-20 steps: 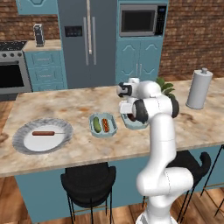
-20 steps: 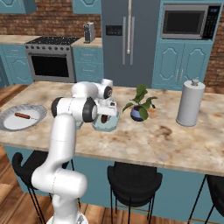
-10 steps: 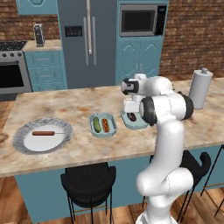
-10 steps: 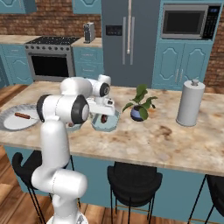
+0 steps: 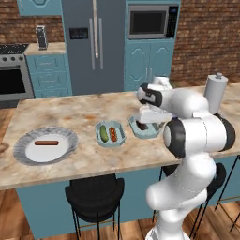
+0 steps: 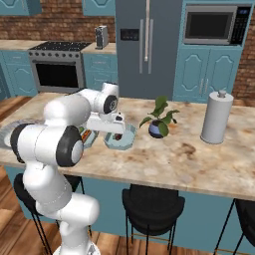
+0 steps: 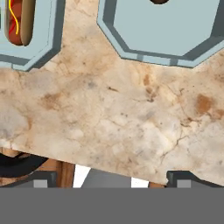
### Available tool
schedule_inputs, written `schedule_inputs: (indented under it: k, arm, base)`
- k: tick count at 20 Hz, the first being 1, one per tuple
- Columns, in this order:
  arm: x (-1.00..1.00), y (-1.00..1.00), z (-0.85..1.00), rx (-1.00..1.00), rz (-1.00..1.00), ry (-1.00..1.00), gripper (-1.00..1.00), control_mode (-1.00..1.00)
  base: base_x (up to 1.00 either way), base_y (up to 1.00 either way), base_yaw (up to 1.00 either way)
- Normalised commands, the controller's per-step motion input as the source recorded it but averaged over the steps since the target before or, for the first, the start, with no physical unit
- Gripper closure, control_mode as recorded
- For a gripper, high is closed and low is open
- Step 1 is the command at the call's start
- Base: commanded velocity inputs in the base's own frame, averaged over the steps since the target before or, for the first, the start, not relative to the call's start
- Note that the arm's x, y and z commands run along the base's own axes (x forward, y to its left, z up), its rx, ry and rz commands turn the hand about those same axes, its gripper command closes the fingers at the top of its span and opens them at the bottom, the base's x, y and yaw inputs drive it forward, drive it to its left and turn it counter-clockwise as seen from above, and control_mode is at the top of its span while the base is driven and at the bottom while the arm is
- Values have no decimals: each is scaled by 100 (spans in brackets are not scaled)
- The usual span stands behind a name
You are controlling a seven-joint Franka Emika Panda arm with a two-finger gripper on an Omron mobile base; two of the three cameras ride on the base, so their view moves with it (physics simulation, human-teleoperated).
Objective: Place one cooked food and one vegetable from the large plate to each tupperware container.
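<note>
At the far left of the counter (image 5: 70,112), in the left base view, the large plate (image 5: 28,140) is seen with one sausage (image 5: 46,142) lying on its white centre; no vegetable can be made out on it. Just right of the plate stands a small tray (image 5: 110,134) holding a green vegetable and a hot dog side by side, so that tray can be judged filled. Further right, a second tray (image 5: 140,132) holds a small dark piece of food, partly hidden by the hand. The gripper (image 5: 149,123) is held well above the counter, drawn back from this second tray towards the near edge; whether its fingers are apart or together cannot be told, and nothing is seen clamped between them. In the hand view, the near rim of the second tray (image 7: 144,57) and bare counter are seen below the hand.

The step in hand is judged to be the filling of the second tray. Next, the arm would need to be swung left to the plate for another item.
</note>
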Motion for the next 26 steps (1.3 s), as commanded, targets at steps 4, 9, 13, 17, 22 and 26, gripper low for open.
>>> schedule_inputs:
  k: [4,9,13,17,22,26]
  arm:
    - [-63,3,44,0,0,-21,-100,-100]
    - [-48,1,56,0,0,-16,-100,-100]
    - [-47,3,53,0,0,-12,-100,-100]
    - [-52,0,35,0,0,-12,-100,100]
    - [0,0,0,0,0,0,-100,100]
    - [0,0,0,0,0,0,-100,100]
  base:
    - [0,0,0]
    - [0,0,0]
    - [0,0,0]
    - [-20,1,0]
    - [-96,50,0]
    - [-57,100,0]
